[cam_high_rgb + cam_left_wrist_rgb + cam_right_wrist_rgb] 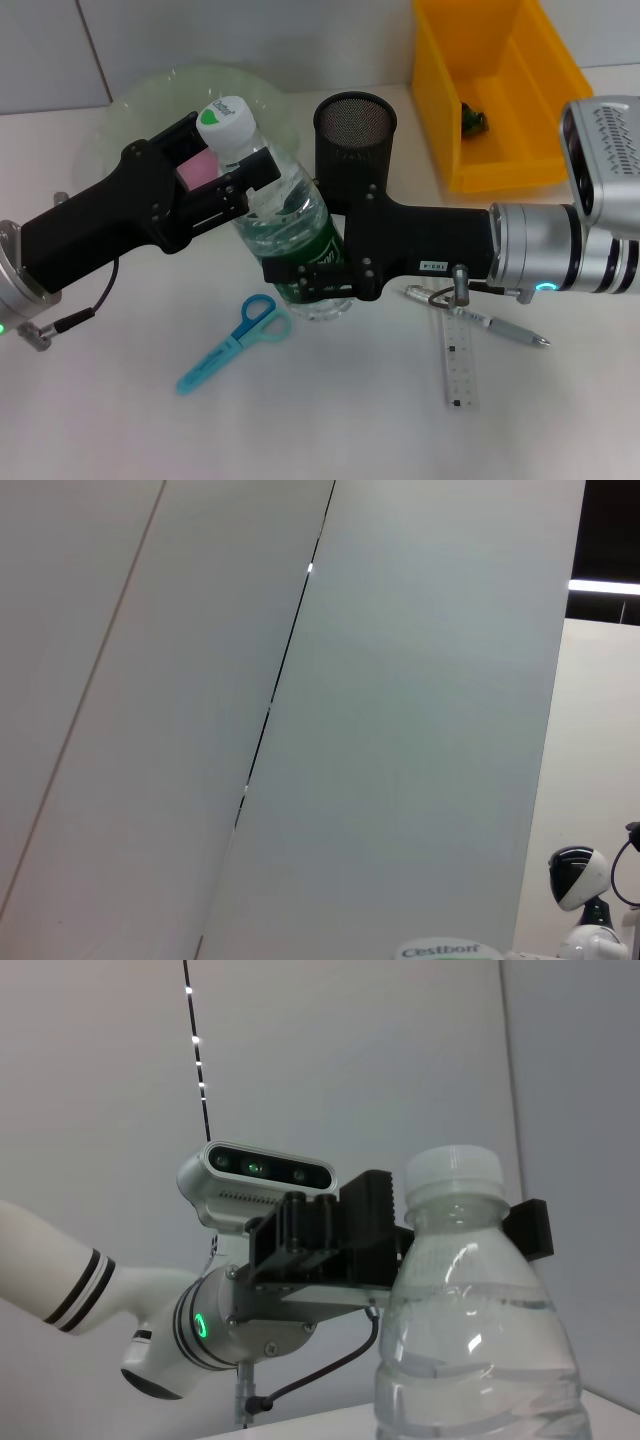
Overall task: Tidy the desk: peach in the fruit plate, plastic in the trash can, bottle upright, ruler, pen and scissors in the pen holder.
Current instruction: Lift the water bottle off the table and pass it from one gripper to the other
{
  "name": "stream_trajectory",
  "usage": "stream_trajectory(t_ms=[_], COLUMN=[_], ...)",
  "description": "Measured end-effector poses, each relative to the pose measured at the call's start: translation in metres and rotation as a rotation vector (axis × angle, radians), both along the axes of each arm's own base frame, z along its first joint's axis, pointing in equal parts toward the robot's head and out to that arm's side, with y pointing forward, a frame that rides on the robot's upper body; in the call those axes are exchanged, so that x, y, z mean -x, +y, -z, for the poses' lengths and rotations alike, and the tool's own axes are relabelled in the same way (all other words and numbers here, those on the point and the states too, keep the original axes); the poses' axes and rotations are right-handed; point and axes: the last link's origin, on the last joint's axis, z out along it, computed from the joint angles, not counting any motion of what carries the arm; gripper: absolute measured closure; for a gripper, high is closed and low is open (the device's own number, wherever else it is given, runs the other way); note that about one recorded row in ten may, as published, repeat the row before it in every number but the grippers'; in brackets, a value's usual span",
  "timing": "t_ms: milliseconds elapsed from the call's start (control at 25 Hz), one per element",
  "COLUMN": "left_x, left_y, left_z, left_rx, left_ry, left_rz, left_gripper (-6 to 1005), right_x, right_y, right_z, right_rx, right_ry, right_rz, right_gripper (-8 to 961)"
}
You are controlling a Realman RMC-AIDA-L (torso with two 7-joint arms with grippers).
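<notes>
Your left gripper (235, 165) is clamped on the neck of the bottle (290, 225) just under its white cap, while your right gripper (305, 275) grasps the bottle's lower body at the green label, so both hold it standing at the tabletop (330, 420) centre. Room is tight behind: the mesh pen holder (355, 135) stands just beside the bottle, the green fruit plate (150, 110) lies behind the left gripper, and the yellow trash can (500, 90) sits well apart. In front, the blue scissors (232, 340) lie near the bottle's base, with the ruler (458, 355) and pen (500, 325) under your right arm.
</notes>
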Motion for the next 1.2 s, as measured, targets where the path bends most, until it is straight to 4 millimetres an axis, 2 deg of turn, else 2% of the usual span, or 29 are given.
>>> stream_trajectory(t_ms=[1200], left_x=[-0.0009], left_y=[0.0038], left_z=[-0.0030], left_rx=[-0.003], left_ry=[0.026], left_rz=[0.012], left_gripper=[231], right_x=[0.0009], right_y=[0.0013], right_z=[-0.0004], right_rx=[0.001], right_ry=[-0.008], right_rz=[-0.006], right_gripper=[168])
